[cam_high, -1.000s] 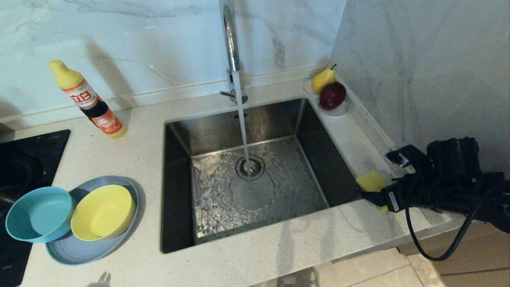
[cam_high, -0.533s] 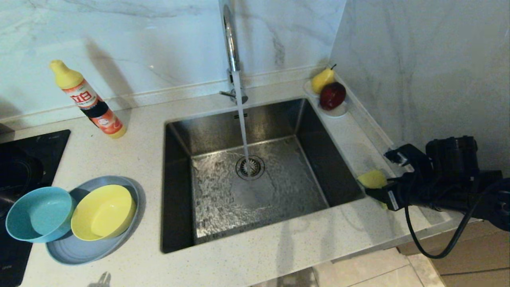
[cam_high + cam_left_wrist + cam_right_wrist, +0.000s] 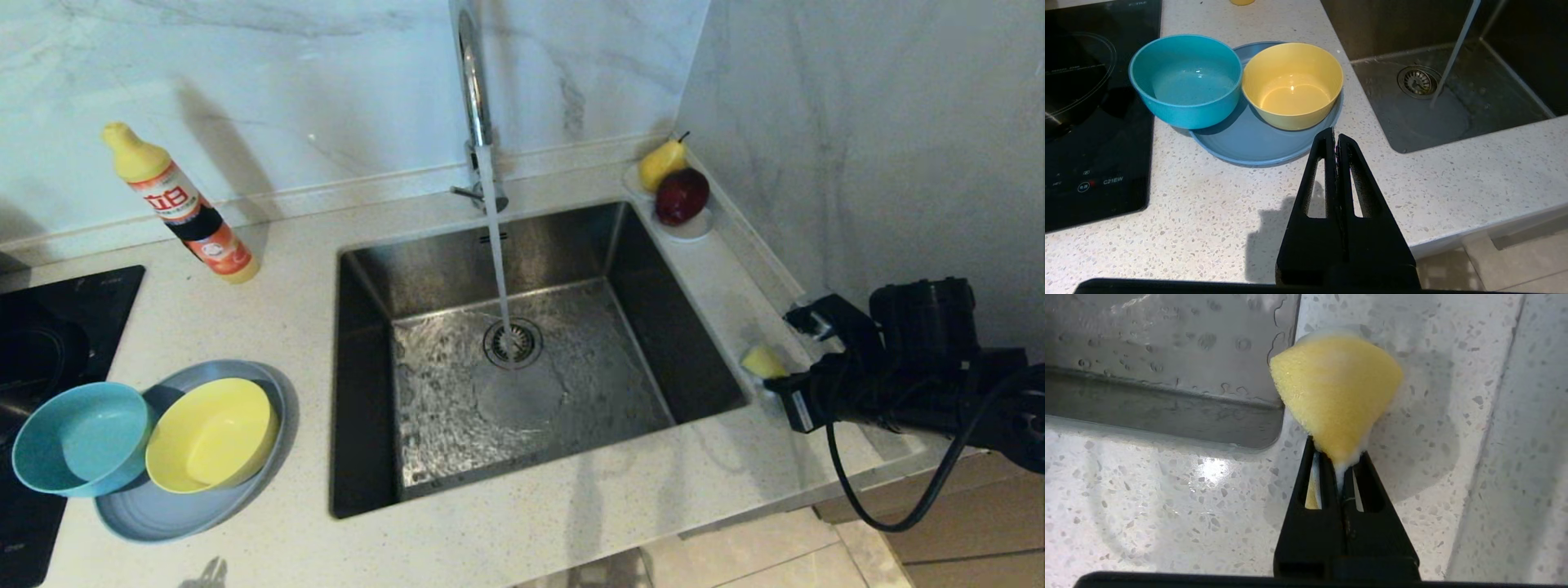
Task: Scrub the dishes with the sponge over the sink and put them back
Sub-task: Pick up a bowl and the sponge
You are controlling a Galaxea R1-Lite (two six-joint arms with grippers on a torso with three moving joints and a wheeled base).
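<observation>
The sponge [image 3: 1336, 390] is pinched at one end between the right gripper [image 3: 1340, 465] jaws, fanning out ahead of them beside the sink [image 3: 359, 392]; soft and light, it seems easily crushed.

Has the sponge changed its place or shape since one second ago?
Yes. The sponge stays by the sink rim's right edge, but the right gripper has squeezed it narrower, and its visible part sits slightly farther back along that rim.

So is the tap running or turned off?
Running. A stream falls from the tap onto the drain, and water ripples across the floor of the sink.
</observation>
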